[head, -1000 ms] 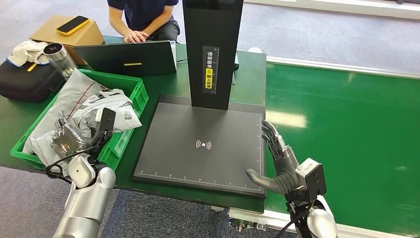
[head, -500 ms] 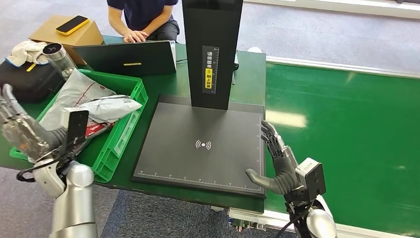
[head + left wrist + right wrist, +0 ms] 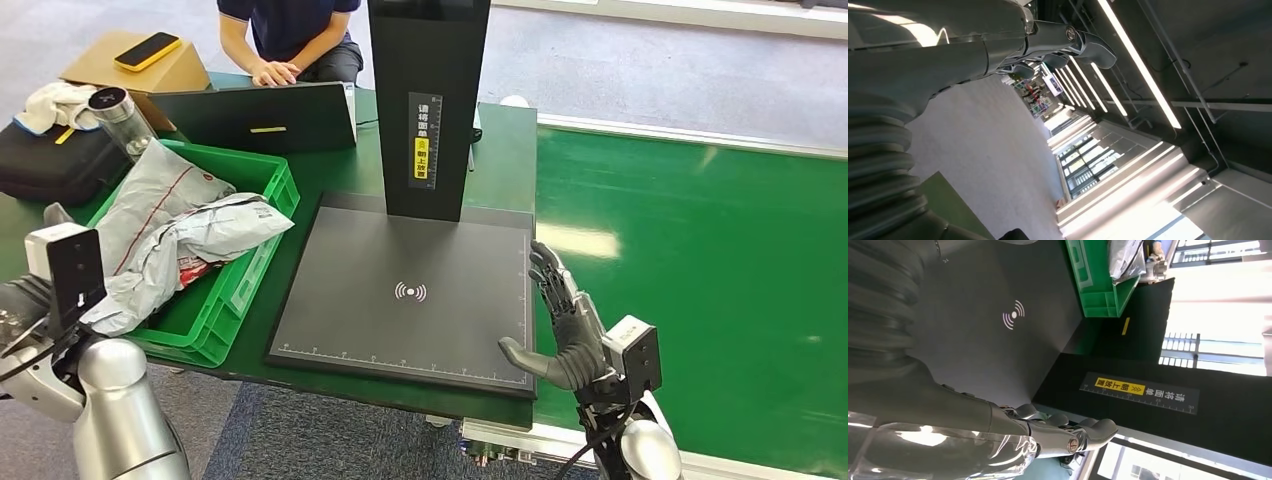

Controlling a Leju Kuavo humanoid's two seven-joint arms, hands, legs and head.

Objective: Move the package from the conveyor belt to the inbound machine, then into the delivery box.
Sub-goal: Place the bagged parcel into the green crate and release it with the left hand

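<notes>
The grey plastic mail bags (image 3: 185, 235) lie piled in the green plastic crate (image 3: 262, 262) at the left of the frame, and that crate looks like the delivery box. The top bag leans over the crate's right rim and hangs out a little, so I think it was dropped in, not laid flat. No package sits on the flat black scanner plate (image 3: 400, 290) in the middle, and the green conveyor belt (image 3: 700, 270) on the right is bare in the part we can see. So this package looks done, and I think the next job is to fetch a new one from the crate.

The left robot hand (image 3: 1048, 42) sits low at the left edge of the frame, off the tabletop (image 3: 330, 175) and away from the crate. Its fingers are stretched out and apart in the wrist view, with nothing in them. The right robot hand (image 3: 560, 325) stands on its edge just beside the plate's right side, fingers straight and spread, thumb out, also holding nothing (it looks ready to go).

There is lots of open room on the belt to the right. The tall black scanner post (image 3: 428, 110) stands at the back of the plate, so an arm should stay low and near the front. A person (image 3: 290, 40) sits at the top of the frame behind a dark laptop (image 3: 255, 118)
</notes>
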